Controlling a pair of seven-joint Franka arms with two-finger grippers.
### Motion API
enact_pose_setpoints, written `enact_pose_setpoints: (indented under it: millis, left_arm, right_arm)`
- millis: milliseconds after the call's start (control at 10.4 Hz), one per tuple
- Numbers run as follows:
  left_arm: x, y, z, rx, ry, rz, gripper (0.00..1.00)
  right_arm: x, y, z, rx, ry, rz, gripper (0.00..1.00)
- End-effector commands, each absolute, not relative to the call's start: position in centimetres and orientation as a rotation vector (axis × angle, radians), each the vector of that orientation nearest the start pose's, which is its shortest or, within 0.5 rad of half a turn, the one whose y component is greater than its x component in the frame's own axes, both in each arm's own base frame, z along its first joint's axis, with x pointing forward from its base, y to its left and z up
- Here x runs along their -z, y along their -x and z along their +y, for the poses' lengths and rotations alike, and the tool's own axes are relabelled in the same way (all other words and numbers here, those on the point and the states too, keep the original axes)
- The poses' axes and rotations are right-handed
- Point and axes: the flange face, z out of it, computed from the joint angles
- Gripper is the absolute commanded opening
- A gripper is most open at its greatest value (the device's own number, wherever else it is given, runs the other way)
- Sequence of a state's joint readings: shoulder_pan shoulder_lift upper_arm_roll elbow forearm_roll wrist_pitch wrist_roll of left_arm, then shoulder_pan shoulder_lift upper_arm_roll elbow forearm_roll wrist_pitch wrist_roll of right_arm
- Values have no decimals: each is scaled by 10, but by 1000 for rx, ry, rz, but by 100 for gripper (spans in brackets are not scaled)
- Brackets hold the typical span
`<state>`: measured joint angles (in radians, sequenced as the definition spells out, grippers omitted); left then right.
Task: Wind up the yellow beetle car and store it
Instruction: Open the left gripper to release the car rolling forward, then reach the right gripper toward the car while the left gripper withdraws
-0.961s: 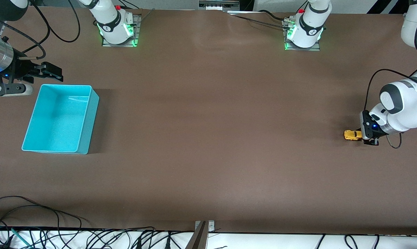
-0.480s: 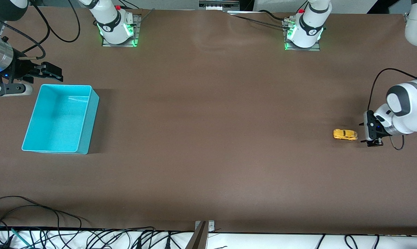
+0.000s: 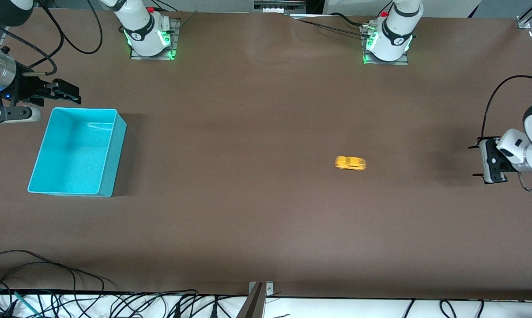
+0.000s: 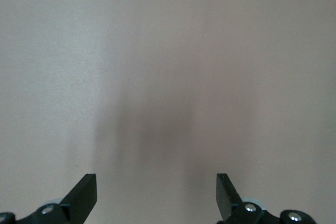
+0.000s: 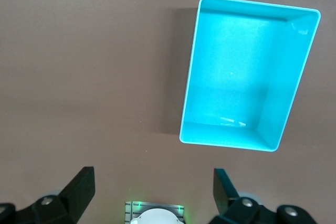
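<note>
On the bare brown table [image 3: 266, 229], about midway between its near and top edges and well toward the left arm's end, sits the car [image 3: 350, 163]. It has moved away from the left gripper, so I judge it is rolling rather than parked. Its long axis runs along the table's length, from one arm's end to the other. Which end is the nose I cannot tell.

It looks light, hard and smooth: a tiny plastic or metal shell on free wheels, likely to skid or squirt out if pinched on its rounded roof. I would take it across the body, fingers on the two flat flanks between the wheels, and only once it stops.

At about the same depth, at the left arm's end, the left gripper [image 3: 493, 160] hangs well apart from the car, jaws wide apart and empty; the left wrist view shows only table between its fingers [image 4: 84, 195].

At the right arm's end stands the bin [image 3: 99, 185], empty, far from the car.

Just past the bin's upper rim waits the right gripper [image 3: 67, 92], jaws spread with nothing between them; the right wrist view looks down into the bin [image 5: 294, 77].
</note>
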<state>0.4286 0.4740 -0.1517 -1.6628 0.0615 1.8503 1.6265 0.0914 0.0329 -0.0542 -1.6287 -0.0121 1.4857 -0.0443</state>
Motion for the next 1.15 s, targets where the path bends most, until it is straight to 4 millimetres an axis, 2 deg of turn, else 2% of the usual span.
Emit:
enact_pose_setpoints:
  millis: [0, 192, 384, 577, 769, 1057]
  left_arm:
    - [-359, -621, 165, -338, 2727, 2005, 100]
    - [-408, -629, 145, -332, 2778, 1905, 100]
    - [-452, -626, 115, -366, 2848, 1781, 100]
    - [-484, -620, 91, -395, 2909, 1637, 100]
    - [-508, -615, 69, -380, 2938, 1529, 100]
    - [-529, -609, 36, -381, 2999, 1335, 100]
  right_arm:
    - [-575, -546, 17, -266, 3118, -136, 100]
    - [-575, -546, 18, -266, 3118, -139, 100]
    - [-576, -546, 17, -268, 3116, -136, 100]
    - [-577, -545, 17, -266, 3116, -136, 100]
    - [-577, -545, 18, -266, 3116, -139, 100]
    - [-578, -545, 27, -263, 3111, -143, 100]
